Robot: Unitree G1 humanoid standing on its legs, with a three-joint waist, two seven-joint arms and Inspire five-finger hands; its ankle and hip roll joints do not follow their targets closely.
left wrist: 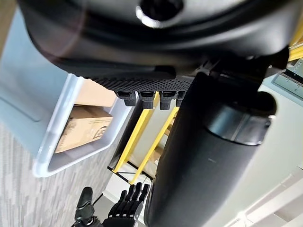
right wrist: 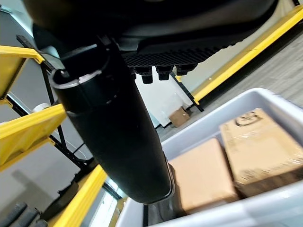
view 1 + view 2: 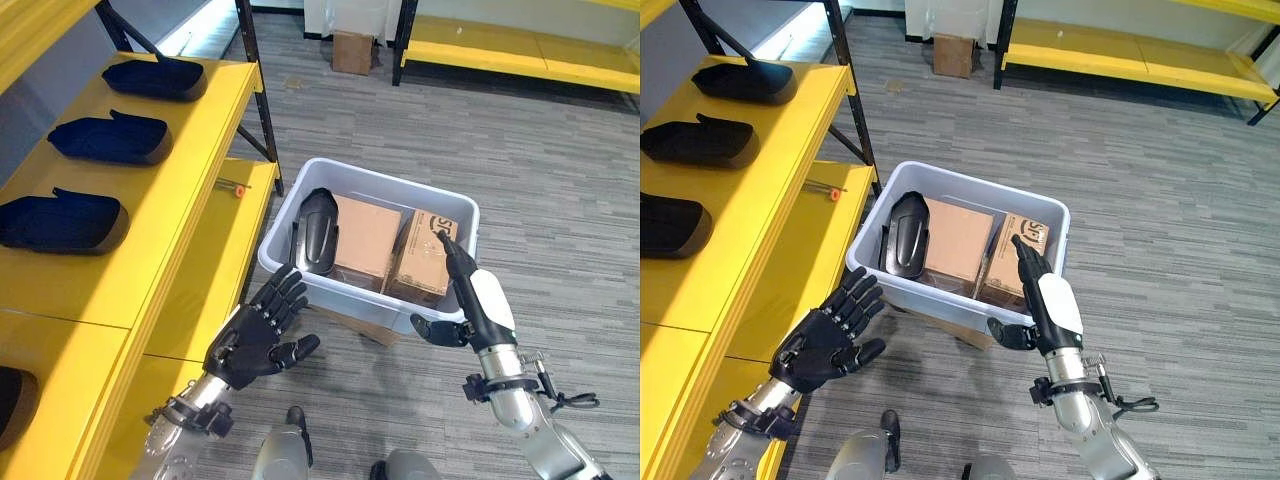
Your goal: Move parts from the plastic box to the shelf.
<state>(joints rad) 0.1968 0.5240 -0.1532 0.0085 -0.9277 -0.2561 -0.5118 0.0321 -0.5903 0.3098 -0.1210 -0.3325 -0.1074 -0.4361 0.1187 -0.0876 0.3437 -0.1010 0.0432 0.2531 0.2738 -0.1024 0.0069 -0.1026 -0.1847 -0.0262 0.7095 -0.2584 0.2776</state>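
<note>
A pale plastic box stands on the floor beside the yellow shelf. In it a black moulded part leans upright at the left end, next to two cardboard boxes. Four similar black parts lie in a row on the shelf. My left hand hovers open with spread fingers, just before the box's near left corner and holding nothing. My right hand is open too, with straight fingers reaching over the near right rim above the right cardboard box.
A small orange-tipped tool lies on the lower shelf board close to the box. A flat piece of cardboard sticks out under the box. Further off stand a small carton and another yellow rack. Grey floor lies to the right.
</note>
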